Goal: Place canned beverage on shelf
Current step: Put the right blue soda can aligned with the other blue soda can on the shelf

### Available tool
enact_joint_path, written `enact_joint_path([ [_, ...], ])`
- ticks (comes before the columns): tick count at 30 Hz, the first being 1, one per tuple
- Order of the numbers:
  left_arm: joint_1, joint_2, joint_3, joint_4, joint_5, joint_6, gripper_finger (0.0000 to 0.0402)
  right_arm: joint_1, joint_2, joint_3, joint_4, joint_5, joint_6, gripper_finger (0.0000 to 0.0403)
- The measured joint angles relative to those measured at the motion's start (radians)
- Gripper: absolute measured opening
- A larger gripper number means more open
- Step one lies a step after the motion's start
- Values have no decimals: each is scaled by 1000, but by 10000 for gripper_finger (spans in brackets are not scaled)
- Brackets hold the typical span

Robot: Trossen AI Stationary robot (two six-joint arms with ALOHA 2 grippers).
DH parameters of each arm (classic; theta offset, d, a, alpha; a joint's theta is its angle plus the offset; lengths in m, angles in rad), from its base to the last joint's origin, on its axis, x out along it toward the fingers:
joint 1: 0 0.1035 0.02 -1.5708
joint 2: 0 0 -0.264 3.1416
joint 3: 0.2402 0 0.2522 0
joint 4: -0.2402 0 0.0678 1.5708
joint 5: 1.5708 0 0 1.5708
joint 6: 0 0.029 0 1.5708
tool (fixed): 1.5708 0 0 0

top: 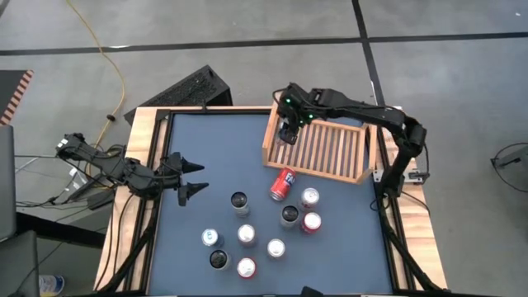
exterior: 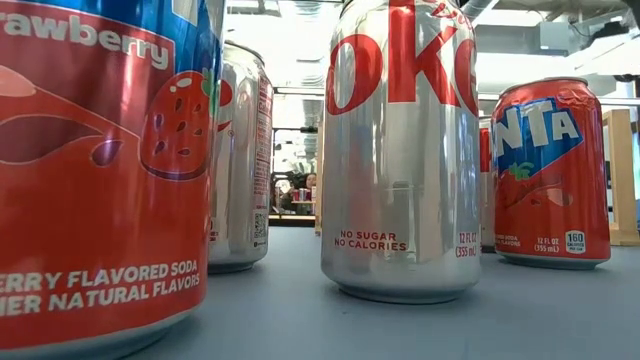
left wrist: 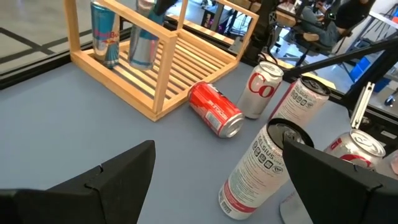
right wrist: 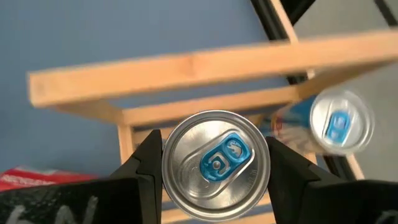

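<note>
Light wood frames the shelf (top: 326, 148), which sits at about one o'clock on the blue table (top: 223, 148). The right gripper (top: 288, 132) hangs over the shelf's far-left corner, its fingers (right wrist: 144, 163) clenched on a slim can (right wrist: 216, 165); only the right wrist view shows this, looking down on the silver lid with its blue tab, with a second blue-tabbed can (right wrist: 340, 122) standing just beside it inside the shelf. The left wrist view shows both as tall blue-and-silver cans behind the corner post, which the high view hides under the arm. The left gripper (top: 188, 179) waits at nine o'clock, fingers spread wide and holding nothing. A red can (top: 283, 184) lies on its side just in front of the shelf; nine more stand in a loose cluster at about six o'clock. The low view gives readable labels: a silver can (exterior: 400, 150) reading "NO SUGAR NO CALORIES", a Fanta can (exterior: 550, 170) at the right, and a near can (exterior: 100, 170) reading "strawberry" and "FLAVORED SODA".
</note>
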Motion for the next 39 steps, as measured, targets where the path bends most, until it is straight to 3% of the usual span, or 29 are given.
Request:
enact_joint_path([
  [21,0,0,0,0,-32,-3,341,-65,68,-10,109,0,-26,179],
  [39,0,0,0,-1,-32,-3,341,-79,103,-10,79,4,-17,183],
])
